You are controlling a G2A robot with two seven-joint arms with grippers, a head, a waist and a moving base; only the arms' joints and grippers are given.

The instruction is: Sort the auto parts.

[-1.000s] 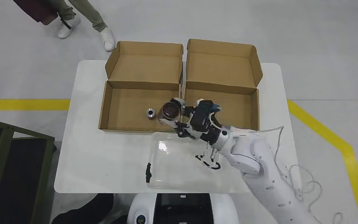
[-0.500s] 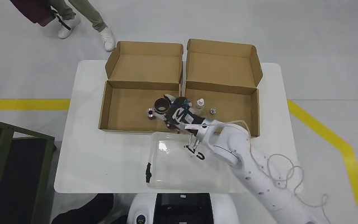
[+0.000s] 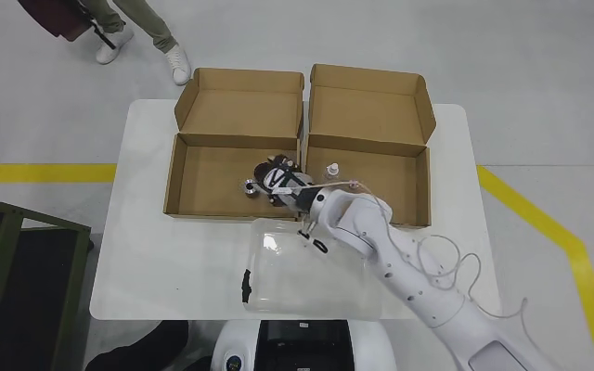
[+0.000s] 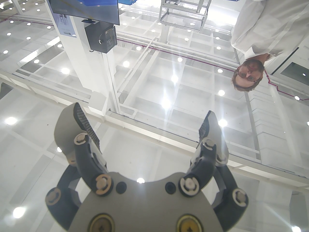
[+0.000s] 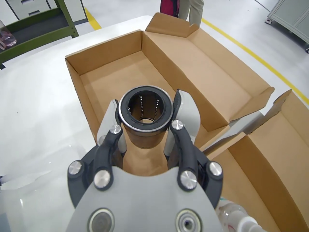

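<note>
The right gripper is clamped on a black cylindrical metal bearing sleeve, one finger on each side of its body, its open bore with rows of small balls facing the wrist camera. In the top view this gripper hangs over the lower right corner of the left-hand brown cardboard box, close to the wall it shares with the right-hand brown cardboard box. A small silver metal part lies on the floor of the left-hand box just beside the gripper, and a small white part lies in the right-hand box near the shared wall. Both boxes stand open on the white table, with a clear plastic tray below them in the frame. The left gripper points up at the ceiling with its fingers wide apart and nothing between them. The step in hand looks like delivery of the sleeve to the left-hand box; whether it already touches the cardboard floor I cannot tell. The next move calls for bringing the sleeve down onto the floor clear of the silver part and the box wall, then parting the fingers gently, since a round sleeve laid on its side may roll.
</note>
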